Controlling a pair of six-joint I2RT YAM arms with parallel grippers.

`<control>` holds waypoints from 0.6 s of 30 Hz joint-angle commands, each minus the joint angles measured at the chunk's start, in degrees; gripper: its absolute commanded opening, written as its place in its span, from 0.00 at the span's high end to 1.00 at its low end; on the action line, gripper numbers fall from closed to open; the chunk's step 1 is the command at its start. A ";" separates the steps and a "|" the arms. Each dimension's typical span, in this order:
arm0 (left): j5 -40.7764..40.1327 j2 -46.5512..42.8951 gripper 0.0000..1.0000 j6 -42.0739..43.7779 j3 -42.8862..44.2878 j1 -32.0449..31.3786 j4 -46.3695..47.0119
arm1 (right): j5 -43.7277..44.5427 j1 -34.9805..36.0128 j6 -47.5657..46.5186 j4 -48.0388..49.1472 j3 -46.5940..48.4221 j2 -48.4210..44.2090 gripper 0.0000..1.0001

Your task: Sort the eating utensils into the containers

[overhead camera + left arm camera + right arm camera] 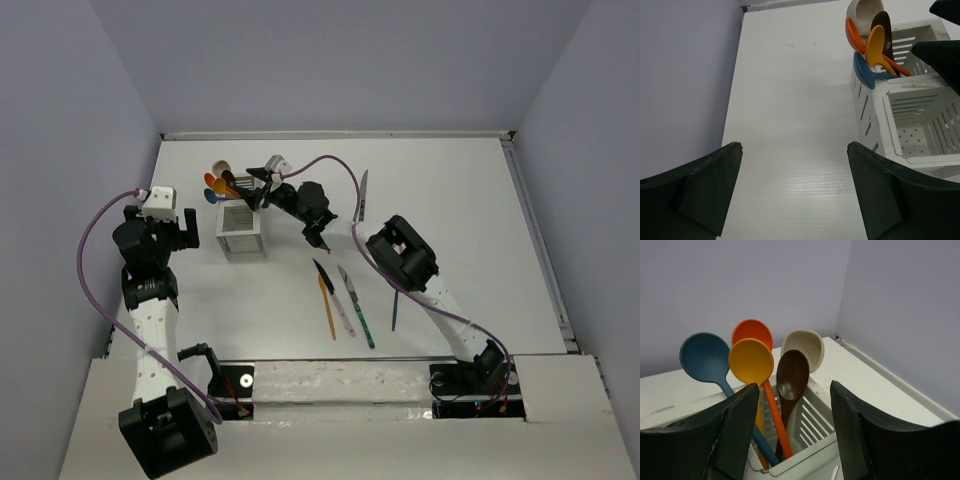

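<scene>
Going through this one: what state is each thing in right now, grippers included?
Spoons: five, standing bowl-up in the far compartment.
Caddy: upright, near compartment empty.
Knives: lying flat outside it, unsorted.
Left gripper: open, empty.
Right gripper: open, holding nothing, at the spoons.

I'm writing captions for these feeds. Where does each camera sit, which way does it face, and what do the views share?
Top external: high behind the bases, looking down on the white table; left arm and right arm both show.
Left wrist: low over the table, facing its far edge; open left gripper frames the view, caddy at right.
Right wrist: close over the caddy, facing the wall corner; open right gripper frames the standing spoons.
Shared: all three show caddy and spoons.
</scene>
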 commanded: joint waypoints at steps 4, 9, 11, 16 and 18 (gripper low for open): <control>-0.59 -0.83 0.01 0.43 -0.10 0.21 1.92 | 1.96 0.35 -4.28 6.17 -5.46 -9.99 0.34; -0.85 -1.10 0.01 0.87 0.34 0.21 1.57 | 3.97 0.35 -4.55 0.22 -14.52 -23.77 0.34; -1.03 -1.36 0.01 1.13 0.95 0.21 0.78 | 6.97 0.35 -5.34 -8.60 -16.20 -29.22 0.32; -0.94 -1.97 0.01 2.01 2.71 0.21 -1.33 | 21.27 -2.55 -3.94 -53.46 -13.21 -44.35 0.29; -1.11 -2.15 0.01 2.27 2.89 0.21 -1.68 | 26.73 -5.53 -1.48 -69.37 -14.26 -47.95 0.26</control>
